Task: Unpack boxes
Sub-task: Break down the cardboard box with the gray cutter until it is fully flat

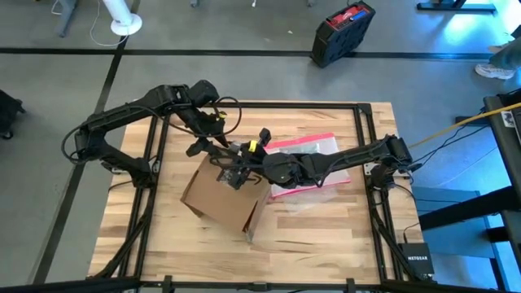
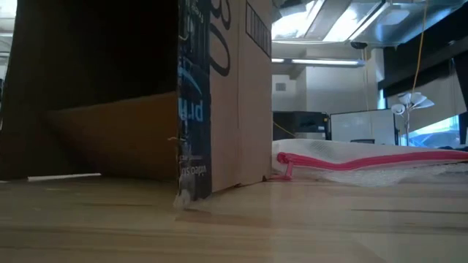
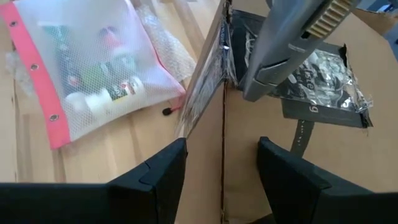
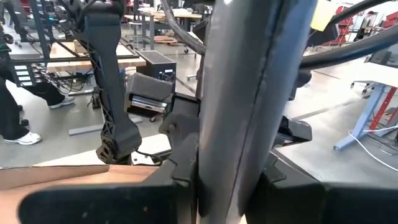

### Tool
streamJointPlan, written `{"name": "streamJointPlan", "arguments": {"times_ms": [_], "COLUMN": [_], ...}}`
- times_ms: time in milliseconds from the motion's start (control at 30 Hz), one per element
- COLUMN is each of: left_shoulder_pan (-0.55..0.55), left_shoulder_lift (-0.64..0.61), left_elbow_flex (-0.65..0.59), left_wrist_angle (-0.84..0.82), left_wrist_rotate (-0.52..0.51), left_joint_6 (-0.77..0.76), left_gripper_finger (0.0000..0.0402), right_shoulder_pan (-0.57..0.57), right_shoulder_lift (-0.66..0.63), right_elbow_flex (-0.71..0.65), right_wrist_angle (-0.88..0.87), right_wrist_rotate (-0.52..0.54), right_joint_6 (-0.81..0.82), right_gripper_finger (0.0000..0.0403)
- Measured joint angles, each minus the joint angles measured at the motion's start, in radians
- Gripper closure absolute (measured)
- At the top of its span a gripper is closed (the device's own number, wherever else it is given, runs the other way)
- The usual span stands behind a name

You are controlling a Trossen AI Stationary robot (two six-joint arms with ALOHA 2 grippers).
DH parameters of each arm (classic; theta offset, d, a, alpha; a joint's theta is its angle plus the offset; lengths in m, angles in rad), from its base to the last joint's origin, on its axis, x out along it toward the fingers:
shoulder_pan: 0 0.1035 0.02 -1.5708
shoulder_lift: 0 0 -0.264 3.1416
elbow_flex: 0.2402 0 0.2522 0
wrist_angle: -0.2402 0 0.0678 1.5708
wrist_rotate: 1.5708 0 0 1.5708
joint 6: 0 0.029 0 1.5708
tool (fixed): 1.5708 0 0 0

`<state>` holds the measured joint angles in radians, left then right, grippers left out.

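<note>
One brown corrugated cardboard box [image 1: 220,198] is seen on the pale wooden slatted table [image 1: 326,236], left of the table's middle and turned at an angle, with one flap hanging down toward the near edge. A strip of black printed tape [image 2: 194,109] runs down its corner in the low view, and a torn piece of dark crinkled film [image 3: 323,74] clings to its upper face. One clear mesh pouch with a pink-red border [image 1: 313,167] lies flat just to the right of the box, small tubes and bottles showing through it, on a crumpled sheet of clear bubble wrap [image 1: 305,203]. Two dark arms are counted. The left gripper [image 3: 221,165] is held over the box's upper edge, its two black fingers spread apart on either side of a cardboard fold. The right gripper [image 1: 238,175] is reached across the pouch from the right side, elbow low, to the top of the box; its fingers are set close around a grey bar-like object that is not clearly identifiable. One black and red case [image 1: 343,32] stands on the floor beyond the table.
</note>
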<state>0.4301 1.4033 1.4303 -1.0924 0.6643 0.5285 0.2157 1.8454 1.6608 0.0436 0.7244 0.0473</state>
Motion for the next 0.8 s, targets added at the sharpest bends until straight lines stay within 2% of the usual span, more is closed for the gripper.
{"name": "streamJointPlan", "arguments": {"times_ms": [233,800], "left_shoulder_pan": [0.000,0.000], "left_shoulder_lift": [0.000,0.000], "left_elbow_flex": [0.000,0.000], "left_wrist_angle": [-0.002,-0.005], "left_wrist_rotate": [0.000,0.001], "left_joint_6": [-0.001,-0.005], "left_gripper_finger": [0.0215,0.0215], "right_shoulder_pan": [-0.002,-0.015], "right_shoulder_lift": [0.003,0.005], "right_elbow_flex": [0.000,0.000], "right_wrist_angle": [0.024,0.077], "right_wrist_rotate": [-0.002,-0.036], "right_joint_6": [-0.058,-0.075], "right_gripper_finger": [0.0332,0.0332]}}
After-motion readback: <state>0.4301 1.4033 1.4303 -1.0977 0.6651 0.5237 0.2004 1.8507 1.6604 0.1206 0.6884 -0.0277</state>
